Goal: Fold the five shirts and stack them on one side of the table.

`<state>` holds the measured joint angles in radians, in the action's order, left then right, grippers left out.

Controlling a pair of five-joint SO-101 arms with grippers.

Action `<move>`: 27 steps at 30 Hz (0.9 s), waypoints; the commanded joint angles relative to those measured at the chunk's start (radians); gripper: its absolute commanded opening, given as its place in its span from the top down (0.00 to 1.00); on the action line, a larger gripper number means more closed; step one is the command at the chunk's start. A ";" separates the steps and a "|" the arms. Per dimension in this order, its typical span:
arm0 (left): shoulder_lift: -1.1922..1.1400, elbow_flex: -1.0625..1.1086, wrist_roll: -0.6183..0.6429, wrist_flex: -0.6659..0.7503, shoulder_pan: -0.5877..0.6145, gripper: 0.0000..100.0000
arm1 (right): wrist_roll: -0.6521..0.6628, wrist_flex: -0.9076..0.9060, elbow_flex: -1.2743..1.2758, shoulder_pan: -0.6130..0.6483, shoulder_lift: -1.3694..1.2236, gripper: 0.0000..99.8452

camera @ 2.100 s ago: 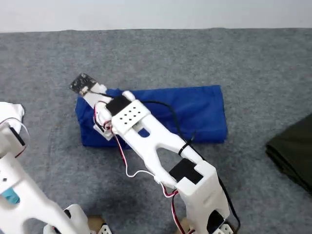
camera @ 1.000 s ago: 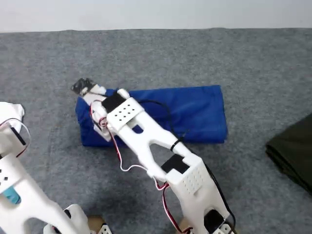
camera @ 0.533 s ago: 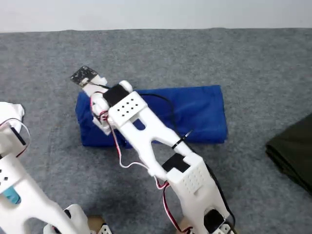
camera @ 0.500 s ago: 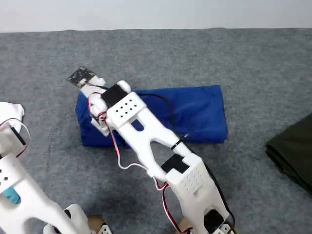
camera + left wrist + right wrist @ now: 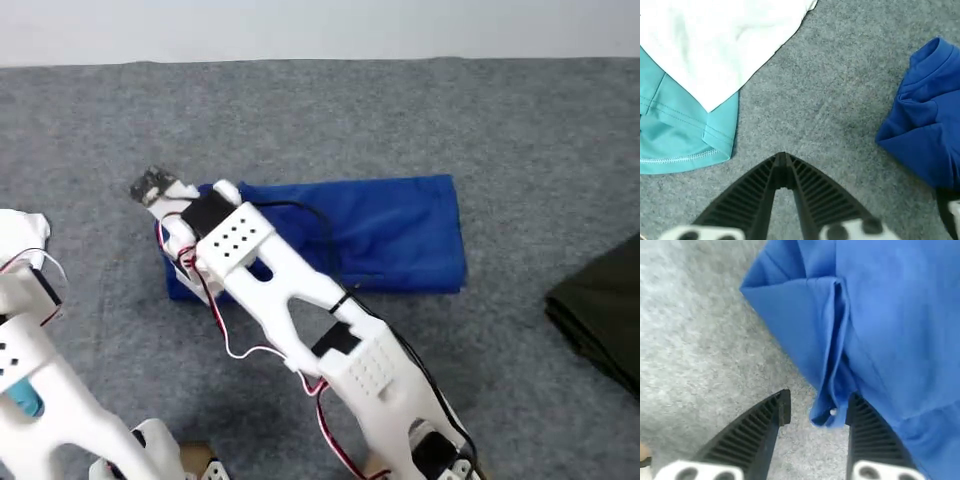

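Note:
A folded blue shirt point(image 5: 380, 230) lies across the middle of the grey carpeted table point(image 5: 330, 110). My right arm's wrist point(image 5: 215, 225) hangs over the shirt's left end. In the right wrist view the right gripper point(image 5: 819, 400) is open, its two fingers straddling a folded corner of the blue shirt point(image 5: 875, 315) just above the carpet. My left gripper point(image 5: 785, 157) is shut on nothing, over bare carpet between a white shirt point(image 5: 725, 35) lying on a teal shirt point(image 5: 670, 135) and the blue shirt's collar end point(image 5: 930, 125).
A dark shirt point(image 5: 600, 310) lies folded at the table's right edge. The left arm's white body point(image 5: 40, 400) stands at the front left. Bare carpet stretches behind the blue shirt up to the back wall.
The right arm has shifted only slightly left over the blue shirt, its wrist still at the shirt's left end. The left arm has hardly moved.

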<state>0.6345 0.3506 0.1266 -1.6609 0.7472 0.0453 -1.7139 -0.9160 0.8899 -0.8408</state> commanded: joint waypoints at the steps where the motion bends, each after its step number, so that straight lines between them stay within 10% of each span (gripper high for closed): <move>1: 0.025 -0.008 -0.009 0.020 0.003 1.00 | -0.012 0.024 -0.040 -0.019 -0.018 0.84; 9: 0.025 -0.007 -0.009 0.021 0.003 1.00 | -0.003 0.054 -0.075 -0.088 -0.005 0.99; 27: 0.025 -0.005 -0.009 0.023 0.003 1.00 | 0.091 0.077 -0.147 -0.257 0.039 0.99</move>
<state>0.6345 0.3506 0.1266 -1.6609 0.7472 0.1266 -1.6571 -1.0157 0.6797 -0.8669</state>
